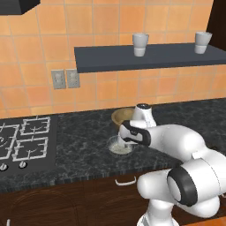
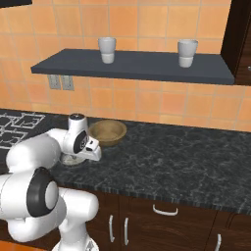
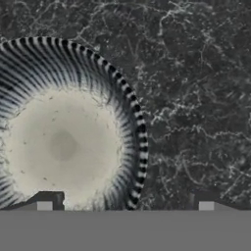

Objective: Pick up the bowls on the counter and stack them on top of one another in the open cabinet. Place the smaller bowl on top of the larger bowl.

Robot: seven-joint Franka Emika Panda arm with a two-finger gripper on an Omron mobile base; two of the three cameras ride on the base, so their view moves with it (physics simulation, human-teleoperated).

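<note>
— Hand view: where's the gripper (image 3: 125, 206)?
— Low over the small bowl (image 3: 66, 127) on the counter (image 3: 196, 98), jaws spread wide (holding nothing).
— Wooden bowl (image 2: 108, 131)?
— Just behind it.

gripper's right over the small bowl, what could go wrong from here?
1. In the hand view the gripper is open, one fingertip over the smaller bowl and one outside it, straddling the right rim; that thin rim could slip on closing.
2. The larger bowl sits close behind; the lift might nudge it.
3. Two white cups occupy the open cabinet, narrowing placement room.
</note>
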